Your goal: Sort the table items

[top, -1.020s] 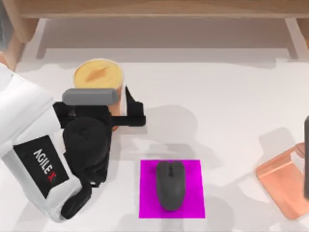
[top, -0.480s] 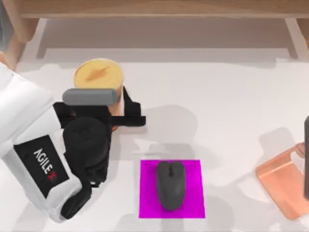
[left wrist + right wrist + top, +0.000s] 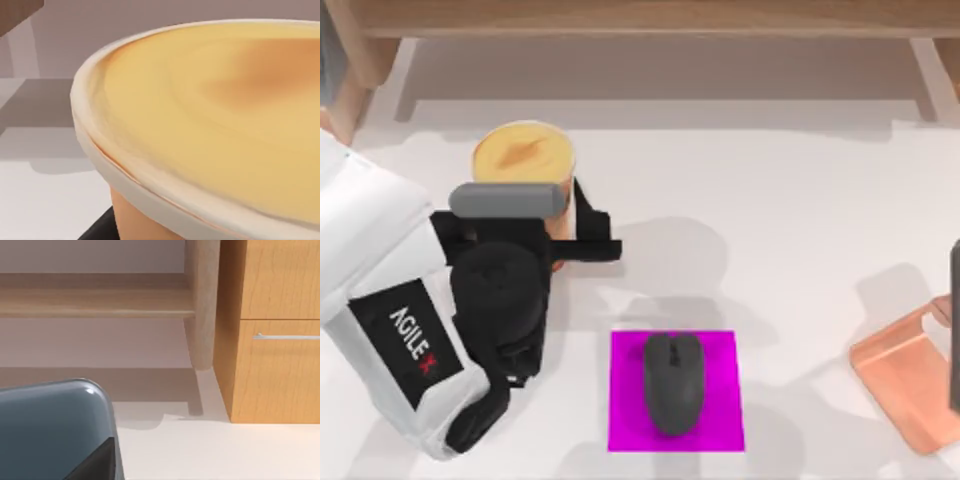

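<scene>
Plainly, the left gripper (image 3: 582,235) is clamped on the orange cup (image 3: 524,160) near the table's (image 3: 790,200) far left edge, and an off-centre hold could tip this tall cup as it lifts.

Our left arm (image 3: 410,330) covers the lower side of the orange cup (image 3: 525,160) at ten o'clock. At four o'clock the copper stand (image 3: 905,380) is cut by the edge. In the left wrist view the cup's lid (image 3: 215,130) runs off frame.
</scene>
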You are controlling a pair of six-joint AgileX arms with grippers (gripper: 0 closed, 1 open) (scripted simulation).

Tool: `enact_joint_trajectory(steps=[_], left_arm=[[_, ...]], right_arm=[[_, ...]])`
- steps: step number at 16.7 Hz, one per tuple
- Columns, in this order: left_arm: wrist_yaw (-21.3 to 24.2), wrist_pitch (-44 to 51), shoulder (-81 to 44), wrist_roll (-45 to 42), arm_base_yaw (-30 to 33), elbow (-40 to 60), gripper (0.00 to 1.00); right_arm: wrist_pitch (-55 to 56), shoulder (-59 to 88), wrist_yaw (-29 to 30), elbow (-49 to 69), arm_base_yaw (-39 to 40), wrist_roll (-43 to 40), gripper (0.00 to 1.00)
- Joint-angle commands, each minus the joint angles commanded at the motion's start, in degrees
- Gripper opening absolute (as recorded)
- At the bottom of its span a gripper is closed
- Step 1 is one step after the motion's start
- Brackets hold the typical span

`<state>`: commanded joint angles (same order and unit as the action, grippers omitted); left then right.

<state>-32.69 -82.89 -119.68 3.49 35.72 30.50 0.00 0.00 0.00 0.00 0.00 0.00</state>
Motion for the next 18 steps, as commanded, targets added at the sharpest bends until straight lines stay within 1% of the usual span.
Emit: enact_joint_trajectory(steps=[7, 14, 18], left_arm=[[-0.02, 0.00, 0.05, -0.09, 0.09, -0.05, 0.00], [-0.04, 2.75, 2.95, -0.11, 0.07, -0.18, 0.00], [-0.07, 2.72, 2.80, -0.20, 0.08, -0.11, 0.00]], right_arm=[[0.00, 0.00, 0.00, 0.00, 0.00, 0.00, 1.00], [0.00, 0.00, 0.00, 0.00, 0.00, 0.00, 1.00], [0.00, 0.00, 0.00, 0.00, 0.00, 0.00, 1.00]])
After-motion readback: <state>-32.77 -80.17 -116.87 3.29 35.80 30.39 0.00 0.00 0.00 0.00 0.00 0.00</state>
